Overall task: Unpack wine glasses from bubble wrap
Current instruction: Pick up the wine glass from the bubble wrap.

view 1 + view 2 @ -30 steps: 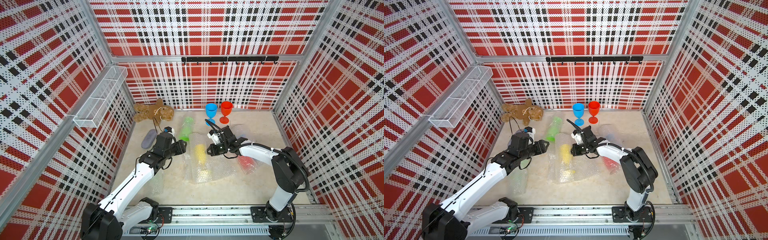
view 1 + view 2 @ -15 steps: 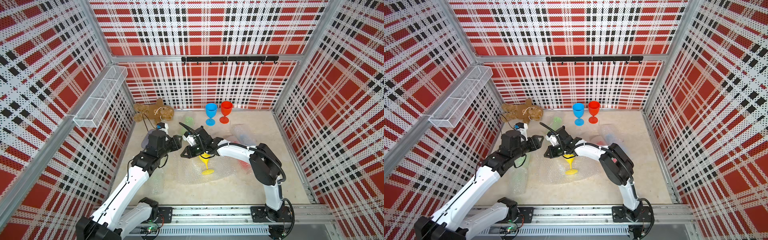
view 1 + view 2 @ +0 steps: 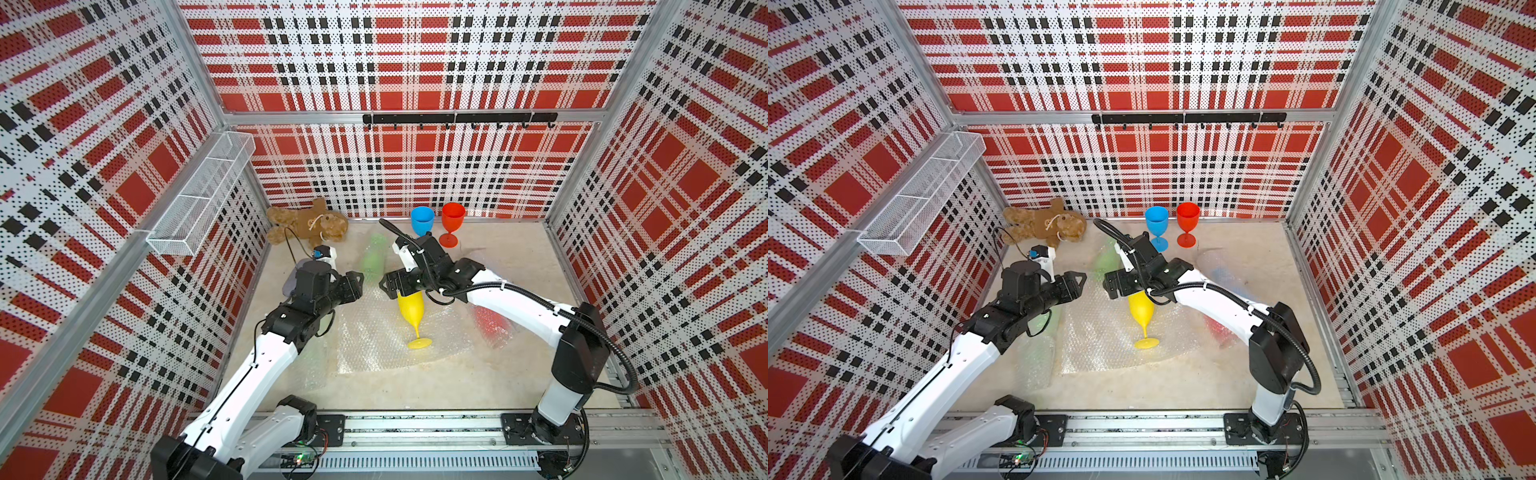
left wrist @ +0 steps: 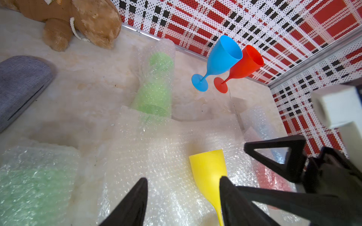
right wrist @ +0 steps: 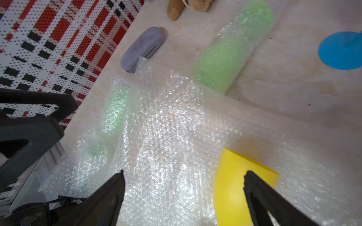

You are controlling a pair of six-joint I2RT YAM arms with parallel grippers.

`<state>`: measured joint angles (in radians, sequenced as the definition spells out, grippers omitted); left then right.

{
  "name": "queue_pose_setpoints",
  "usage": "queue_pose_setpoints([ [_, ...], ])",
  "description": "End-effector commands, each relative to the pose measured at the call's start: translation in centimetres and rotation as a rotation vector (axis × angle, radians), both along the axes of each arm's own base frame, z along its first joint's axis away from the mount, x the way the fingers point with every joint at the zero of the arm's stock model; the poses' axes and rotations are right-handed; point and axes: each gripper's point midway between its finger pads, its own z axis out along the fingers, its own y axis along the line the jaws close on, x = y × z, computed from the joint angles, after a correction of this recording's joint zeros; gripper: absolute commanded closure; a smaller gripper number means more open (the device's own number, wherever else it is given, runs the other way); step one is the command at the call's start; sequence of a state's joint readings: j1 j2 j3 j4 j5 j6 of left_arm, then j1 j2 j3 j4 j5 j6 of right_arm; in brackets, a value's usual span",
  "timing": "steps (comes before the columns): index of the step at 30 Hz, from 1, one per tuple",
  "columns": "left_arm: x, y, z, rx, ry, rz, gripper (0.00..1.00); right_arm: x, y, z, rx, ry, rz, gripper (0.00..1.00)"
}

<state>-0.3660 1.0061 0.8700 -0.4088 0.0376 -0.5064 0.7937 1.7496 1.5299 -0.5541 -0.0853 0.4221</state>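
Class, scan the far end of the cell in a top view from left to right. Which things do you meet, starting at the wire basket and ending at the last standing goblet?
wire basket → teddy bear → bubble-wrapped green goblet → blue goblet → red goblet

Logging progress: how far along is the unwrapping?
Done: blue goblet and red goblet stand bare at the back. In hand: yellow goblet lies freed on its opened bubble wrap, the open right gripper over its bowl; left gripper open, empty. Left: far green roll, near green roll, red roll, blue roll, all wrapped.
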Motion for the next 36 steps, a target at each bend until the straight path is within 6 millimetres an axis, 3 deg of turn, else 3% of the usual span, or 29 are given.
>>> queue_pose_setpoints([
  [1,0.0,-2.0,-0.9,0.002,-0.001,-0.044,0.40,-0.8,-4.3,-4.6,-0.214,0.127,-0.027,0.00],
  [5,-0.4,-3.8,-2.3,-0.007,0.019,-0.079,0.39,-1.2,-4.7,-6.9,-0.219,0.226,-0.033,0.00],
  [10,-0.3,-3.0,-3.8,0.027,0.020,-0.060,0.40,-0.6,-4.9,-9.9,-0.350,0.366,-0.065,0.00],
  [16,0.0,-2.5,-4.2,0.001,0.018,-0.063,0.40,-0.4,-3.3,-12.9,-0.304,0.520,-0.003,0.00],
  [20,0.1,-2.3,-4.1,-0.018,0.015,-0.072,0.40,0.4,-4.4,-15.7,-0.364,0.569,-0.032,0.00],
  [24,0.2,-2.1,-4.2,-0.026,0.019,-0.078,0.41,0.7,-4.4,-16.7,-0.366,0.589,-0.033,0.03],
  [29,0.4,-1.8,-4.1,-0.031,0.017,-0.070,0.41,2.1,-4.2,-14.1,-0.292,0.543,-0.058,0.18],
  [36,0.5,-1.6,-4.2,-0.028,0.018,-0.064,0.41,3.5,-3.6,-6.4,-0.159,0.358,-0.054,0.23],
])
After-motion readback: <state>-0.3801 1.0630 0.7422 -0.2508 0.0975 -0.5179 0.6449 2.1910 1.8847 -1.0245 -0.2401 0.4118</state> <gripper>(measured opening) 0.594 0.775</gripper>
